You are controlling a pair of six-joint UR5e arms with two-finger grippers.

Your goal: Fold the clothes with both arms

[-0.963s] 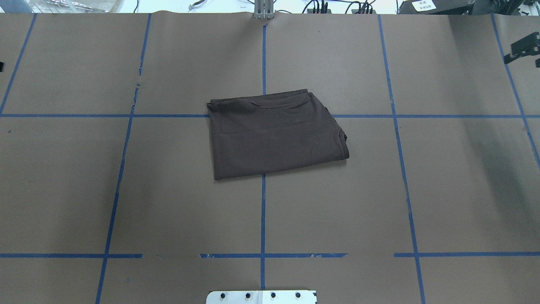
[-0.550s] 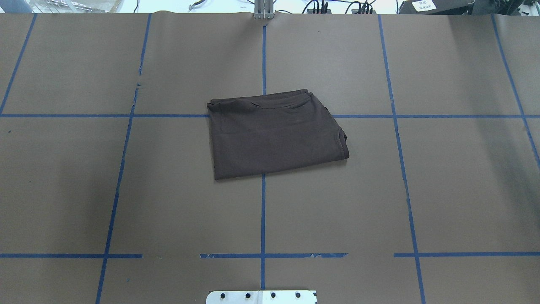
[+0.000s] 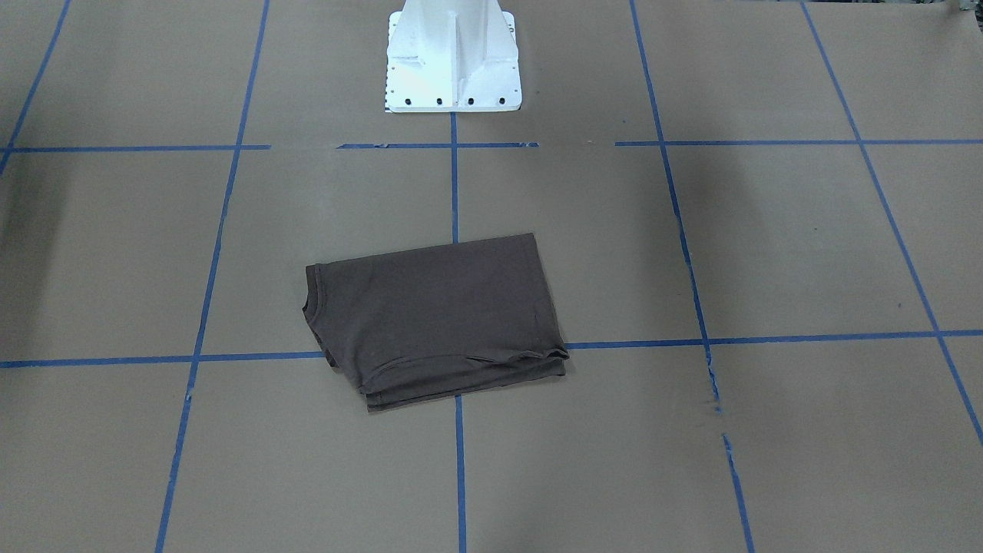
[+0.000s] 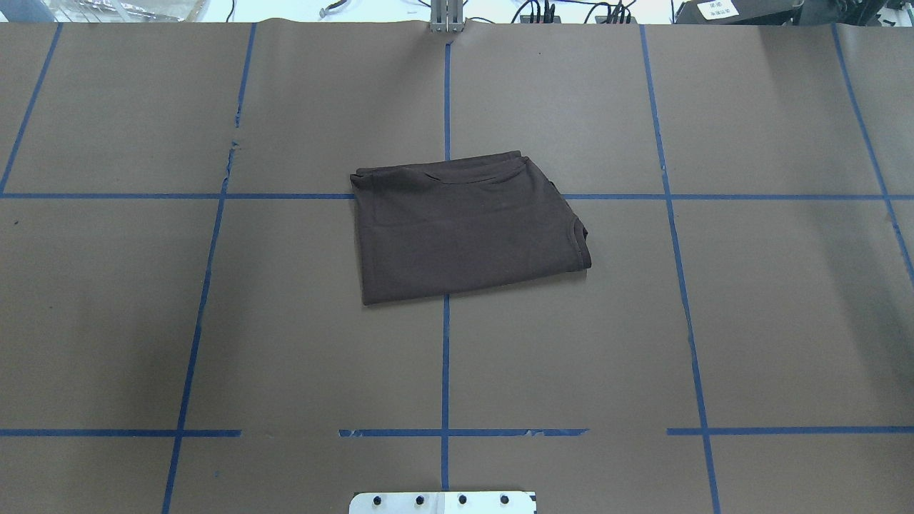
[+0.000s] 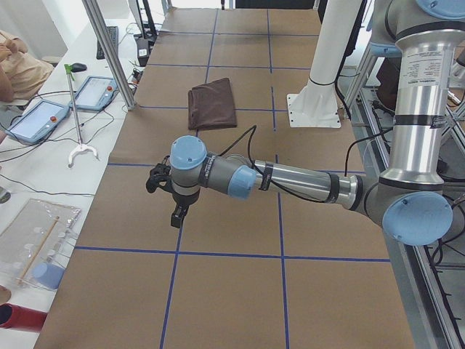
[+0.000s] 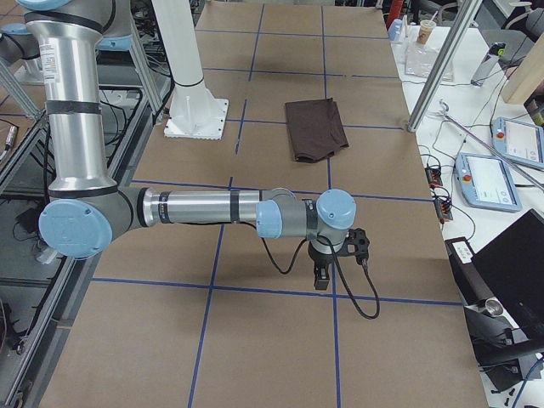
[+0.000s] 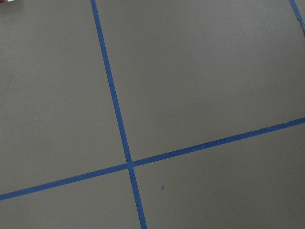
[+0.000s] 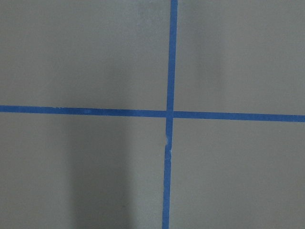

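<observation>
Brown-papered table [image 4: 214, 321] holds the folded dark T-shirt [image 4: 464, 228] at centre, long axis side to side. Left gripper [image 5: 176, 215] and right gripper [image 6: 321, 279] hang at opposite table ends, the left higher than the right; whether either is open cannot be told.

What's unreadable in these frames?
Left tool: exterior left only, small; open or shut unclear.
Right tool: exterior right only, same.
T-shirt: inner layers hidden by its own folds, every view.
Pedestal base: cut off by overhead's bottom edge.

Dark brown T-shirt [image 4: 464, 228], brown table [image 4: 785, 321], blue tape grid [image 4: 445, 357], white pedestal [image 3: 453, 54]
</observation>
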